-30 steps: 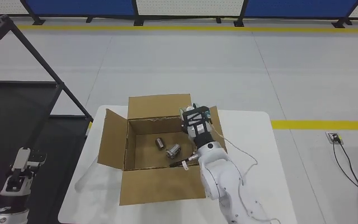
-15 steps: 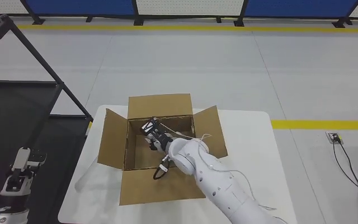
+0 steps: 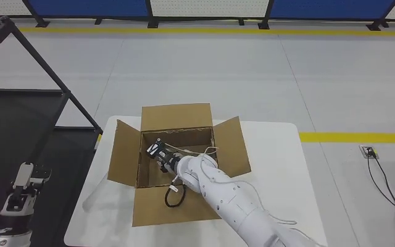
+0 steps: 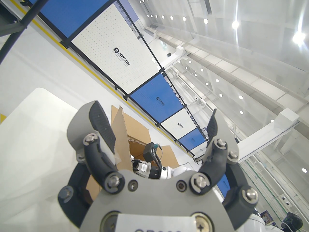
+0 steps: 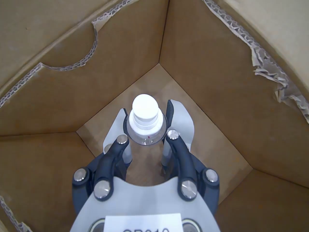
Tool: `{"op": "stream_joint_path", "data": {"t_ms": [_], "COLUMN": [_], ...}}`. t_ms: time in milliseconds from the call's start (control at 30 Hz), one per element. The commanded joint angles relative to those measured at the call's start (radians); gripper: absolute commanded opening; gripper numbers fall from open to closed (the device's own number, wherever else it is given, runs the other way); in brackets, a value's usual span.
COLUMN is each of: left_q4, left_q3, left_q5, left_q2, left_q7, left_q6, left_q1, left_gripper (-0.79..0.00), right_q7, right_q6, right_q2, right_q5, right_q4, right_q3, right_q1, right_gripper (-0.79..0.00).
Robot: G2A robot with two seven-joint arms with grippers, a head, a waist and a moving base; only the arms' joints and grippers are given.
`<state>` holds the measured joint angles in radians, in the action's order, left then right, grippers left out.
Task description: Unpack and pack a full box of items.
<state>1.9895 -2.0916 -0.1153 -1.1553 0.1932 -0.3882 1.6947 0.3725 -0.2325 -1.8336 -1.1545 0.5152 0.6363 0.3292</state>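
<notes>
Because the right arm reaches down into the open cardboard box (image 3: pixel 176 116) on the white table (image 3: pixel 278 160), the coming move turns on how the bottle stands to the box floor. The box has its four flaps folded outward, and its walls are high around the gripper. In the right wrist view the right gripper (image 5: pixel 147 119) is near a corner of the floor (image 5: pixel 205 146), where two walls meet.

Its fingers are closed on a small clear bottle (image 5: pixel 144 108) with a white cap. The long axis of the bottle runs across the fingers, and the cap points up toward the camera, away from the floor. I cannot tell whether the base touches the floor.

I judge that the two close walls are what stands in the way, so the bottle can travel only along its own axis. The left gripper (image 4: pixel 155 114) is well apart, beside the table, wide open and holding nothing, so the right arm is the nearer one.
</notes>
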Motion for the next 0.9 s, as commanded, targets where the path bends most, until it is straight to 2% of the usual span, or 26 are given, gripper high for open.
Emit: {"op": "stream_joint_path", "data": {"t_ms": [0, 67, 100, 400, 433, 500, 633, 667, 867], "left_q4": [0.0, 0.0, 0.0, 0.0, 0.0, 0.0, 0.0, 0.0, 0.0], "left_q3": [0.0, 0.0, 0.0, 0.0, 0.0, 0.0, 0.0, 0.0, 0.0], "left_q5": [0.0, 0.0, 0.0, 0.0, 0.0, 0.0, 0.0, 0.0, 0.0], "left_q2": [0.0, 0.0, 0.0, 0.0, 0.0, 0.0, 0.0, 0.0, 0.0], "left_q7": [0.0, 0.0, 0.0, 0.0, 0.0, 0.0, 0.0, 0.0, 0.0], "left_q6": [0.0, 0.0, 0.0, 0.0, 0.0, 0.0, 0.0, 0.0, 0.0], "left_q1": [0.0, 0.0, 0.0, 0.0, 0.0, 0.0, 0.0, 0.0, 0.0], "left_gripper": [0.0, 0.0, 0.0, 0.0, 0.0, 0.0, 0.0, 0.0, 0.0], "right_q7": [-0.001, -0.007, -0.011, -0.042, -0.044, -0.05, -0.068, -0.076, -0.175], "right_q6": [-0.012, -0.019, -0.021, -0.035, -0.035, -0.035, -0.023, -0.018, 0.023], "right_q2": [-0.012, -0.022, -0.027, -0.058, -0.06, -0.063, -0.067, -0.067, -0.05], "right_q5": [0.007, 0.01, 0.011, 0.01, 0.009, 0.009, 0.002, 0.0, -0.038], "right_q4": [-0.031, -0.059, -0.07, -0.14, -0.145, -0.153, -0.16, -0.158, -0.094], "right_q3": [-0.004, -0.008, -0.009, -0.015, -0.014, -0.012, -0.01, -0.008, 0.01], "right_q1": [-0.01, -0.019, -0.022, -0.045, -0.047, -0.049, -0.05, -0.05, -0.047], "right_gripper": [-0.588, -0.539, -0.489, -0.397, -0.363, -0.2, -0.151, -0.058, -0.009]}}
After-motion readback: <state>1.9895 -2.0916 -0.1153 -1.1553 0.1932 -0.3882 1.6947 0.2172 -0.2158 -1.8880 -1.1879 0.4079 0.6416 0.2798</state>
